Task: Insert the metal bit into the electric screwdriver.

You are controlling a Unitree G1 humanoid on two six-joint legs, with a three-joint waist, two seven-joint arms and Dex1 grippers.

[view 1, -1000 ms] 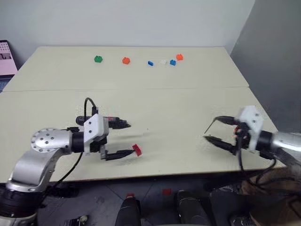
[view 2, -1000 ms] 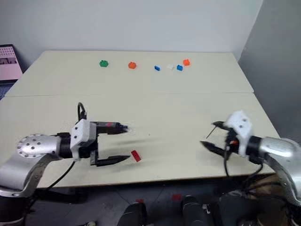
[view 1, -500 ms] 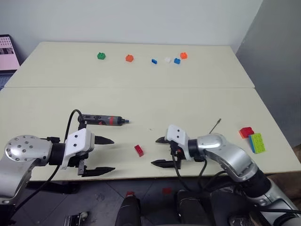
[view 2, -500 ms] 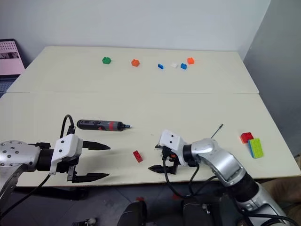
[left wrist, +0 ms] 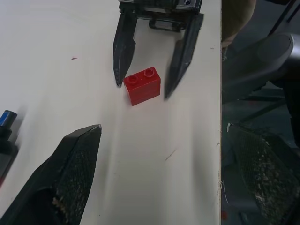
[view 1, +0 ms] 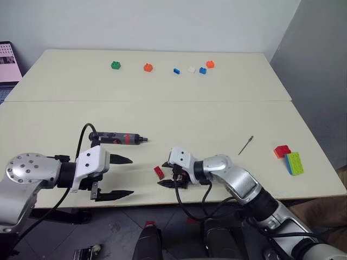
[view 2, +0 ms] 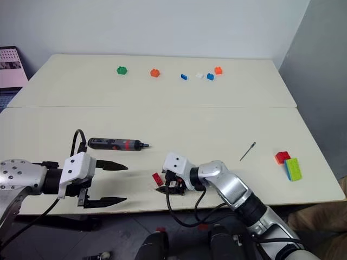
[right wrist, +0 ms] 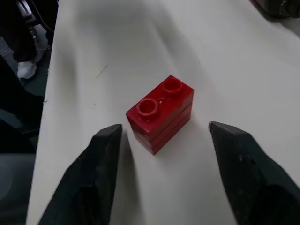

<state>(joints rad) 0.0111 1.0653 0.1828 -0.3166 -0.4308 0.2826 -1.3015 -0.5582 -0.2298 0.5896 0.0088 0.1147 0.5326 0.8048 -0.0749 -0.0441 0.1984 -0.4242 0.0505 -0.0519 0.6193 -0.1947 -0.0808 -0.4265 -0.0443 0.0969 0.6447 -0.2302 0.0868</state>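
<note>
The electric screwdriver (view 1: 120, 138) lies flat on the bench (view 1: 179, 116), in the left half of the near panel, its narrow tip pointing toward the right edge; the metal bit (view 1: 245, 145) lies well apart from it, nearer the right edge, slanted, touching nothing. The left gripper (view 1: 118, 177) hangs over the near edge just in front of the screwdriver, its two black fingers spread wide with nothing between them; the far finger points along the bench close beside the screwdriver without touching it. The right gripper (view 1: 165, 177) sits low at the near edge around the middle of the bench, pointing toward the left arm; its fingers stand part way open on either side of a small red brick (right wrist: 161, 114), and the right wrist view shows clear bench between each finger and the brick, so it has hold of nothing. The left wrist view shows the same red brick with the right gripper's two fingertips flanking its sides, close to it. Near the right edge sit a red block (view 1: 282, 151) and a green block (view 1: 294, 162), touching each other. Along the far edge stands a row of small pieces: a green brick (view 1: 115, 65), an orange brick (view 1: 147, 67), two blue bricks, a white one and another orange one (view 1: 210, 64).
</note>
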